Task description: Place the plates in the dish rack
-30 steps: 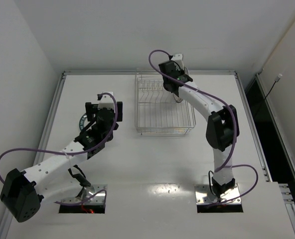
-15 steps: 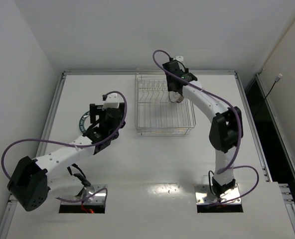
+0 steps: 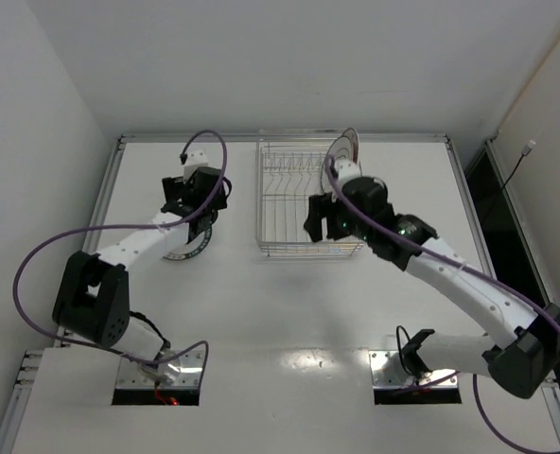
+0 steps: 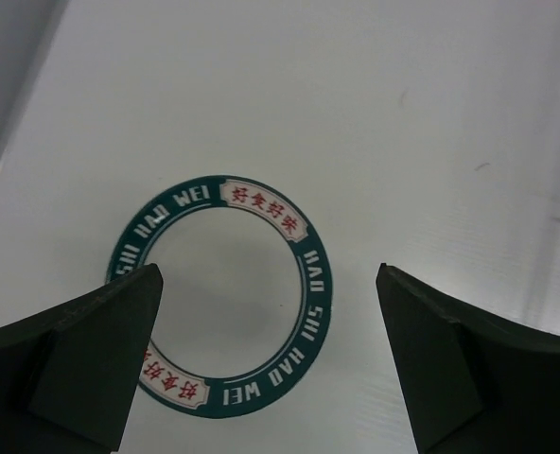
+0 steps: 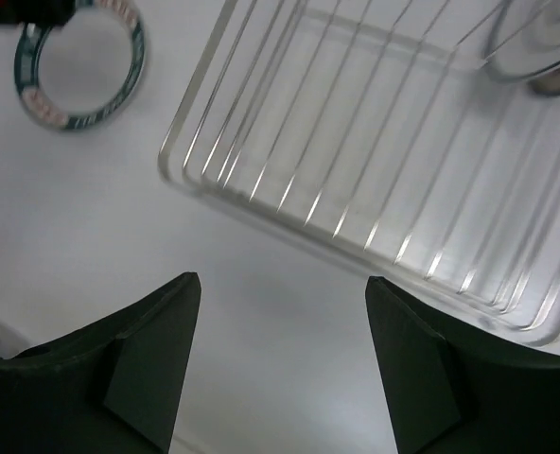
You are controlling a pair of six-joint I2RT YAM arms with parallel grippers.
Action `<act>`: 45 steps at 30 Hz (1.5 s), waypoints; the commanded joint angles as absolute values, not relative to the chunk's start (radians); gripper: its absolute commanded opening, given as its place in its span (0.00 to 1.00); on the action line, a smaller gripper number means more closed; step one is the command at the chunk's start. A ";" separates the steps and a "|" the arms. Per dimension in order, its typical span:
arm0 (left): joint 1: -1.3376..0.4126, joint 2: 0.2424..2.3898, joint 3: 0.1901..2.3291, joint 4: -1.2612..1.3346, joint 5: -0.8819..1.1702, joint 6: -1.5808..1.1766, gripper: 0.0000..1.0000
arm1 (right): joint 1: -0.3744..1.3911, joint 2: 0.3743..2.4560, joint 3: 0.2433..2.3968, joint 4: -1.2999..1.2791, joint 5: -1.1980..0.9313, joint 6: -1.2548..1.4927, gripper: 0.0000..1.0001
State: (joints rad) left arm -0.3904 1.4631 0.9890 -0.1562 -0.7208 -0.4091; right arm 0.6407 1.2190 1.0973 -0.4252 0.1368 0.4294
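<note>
**Both tools released, two plates racked, one lying flat on the surface**

So the left tool [image 4: 269, 284] is spread wide and gripping nothing. It hangs over the round white plate with a dark green lettered rim [image 4: 304, 284]. In the wrist view its two dark fingers [image 4: 91, 364] frame the plate on either side, but they don't touch it. That plate lies flat on the white surface [image 3: 261, 312], in the left half, between the left edge and the rectangular silver wire dish rack [image 3: 289, 203].

The rack sits toward the far edge, roughly midway across. A pale round plate with a darker rim [image 3: 345, 148] stands upright beside another in the rack's far right corner. Its pattern is too blurry to make out.

The right tool [image 5: 280, 359] is let go too, jaws apart with nothing in them. It hovers by the rack's near edge, with bare surface showing between its fingers.
</note>
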 commanded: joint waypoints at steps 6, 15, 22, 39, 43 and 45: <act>-0.379 1.712 1.146 -0.317 -0.503 -0.425 0.92 | 0.727 1.088 0.810 -0.356 0.018 0.554 0.69; -0.364 1.781 1.137 -0.406 -0.638 -0.488 0.92 | 0.727 1.137 0.788 -0.345 0.029 0.563 0.70; -0.327 1.838 1.117 -0.376 -0.549 -0.425 0.44 | 0.727 1.175 0.807 -0.345 0.009 0.563 0.70; -0.318 1.940 1.164 -0.448 -0.684 -0.454 0.81 | 0.718 1.238 0.825 -0.364 0.009 0.574 0.70; -0.318 1.962 1.164 -0.457 -0.684 -0.454 0.78 | 0.718 1.238 0.834 -0.374 0.009 0.574 0.70; -0.308 1.962 1.164 -0.466 -0.696 -0.454 0.77 | 0.718 1.229 0.834 -0.374 0.009 0.574 0.70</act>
State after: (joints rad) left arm -0.3264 1.9144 1.1748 -0.4038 -0.6956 -0.4381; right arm 0.7223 1.2396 0.7879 -0.3946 0.0166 0.5617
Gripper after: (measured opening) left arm 0.773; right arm 0.698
